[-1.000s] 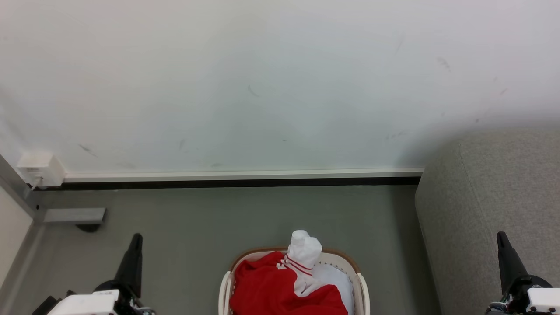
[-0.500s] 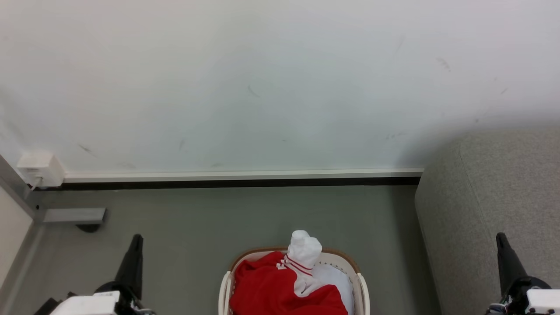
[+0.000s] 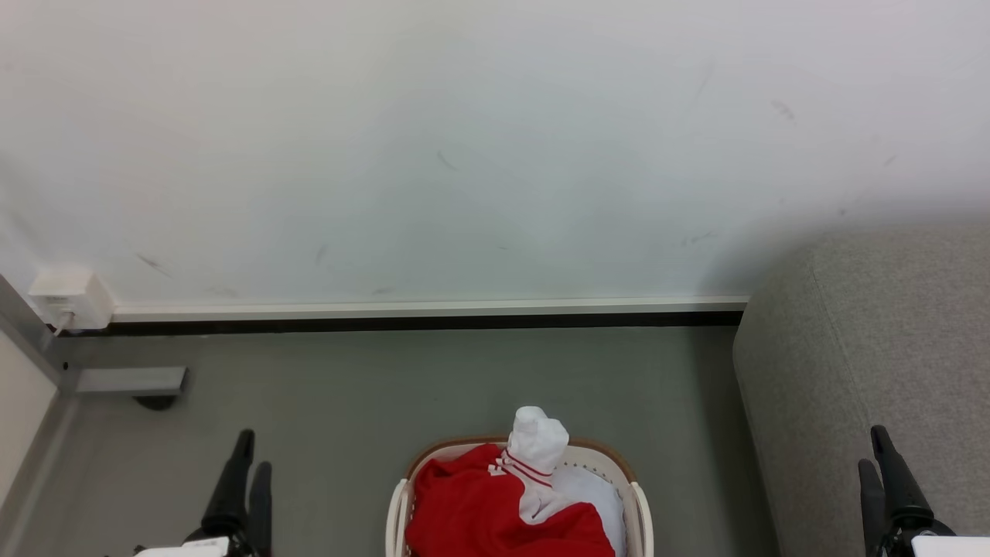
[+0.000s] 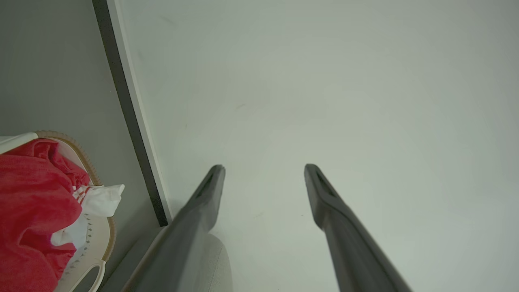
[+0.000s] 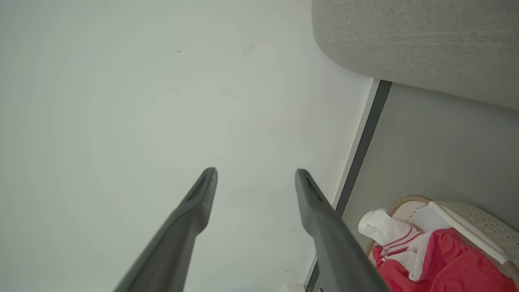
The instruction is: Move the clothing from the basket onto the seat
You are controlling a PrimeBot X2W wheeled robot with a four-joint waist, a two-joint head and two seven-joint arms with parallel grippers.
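A pale, lightly scuffed wall (image 3: 464, 139) takes up the upper half of the head view. It meets a grey floor (image 3: 433, 387) along a white skirting strip (image 3: 425, 308) with a dark band beneath it. At the right the light grey seat (image 3: 874, 348) rises from the floor, its rounded corner towards the wall and a stitched seam running down it; no fabric lies on the part that shows. The basket (image 3: 642, 518) stands on the floor at the bottom centre, apart from the seat to its right, cream-walled with a brown rim. The clothing is all in the basket: a red garment (image 3: 479, 510) is heaped across its left and middle, and a striped garment (image 3: 537, 449) sticks up above the rim at the far side, its white cuff uppermost over thin red stripes. A pale white layer (image 3: 599, 495) shows in the basket just right of them. The left gripper (image 3: 256, 450) is at the lower left and the right gripper (image 3: 871, 447) at the lower right, the left above the floor and the right above the seat, both well apart from the basket. In each wrist view the fingers stand spread with nothing between them. A small white box (image 3: 69, 298) sits at the foot of the wall at the far left.
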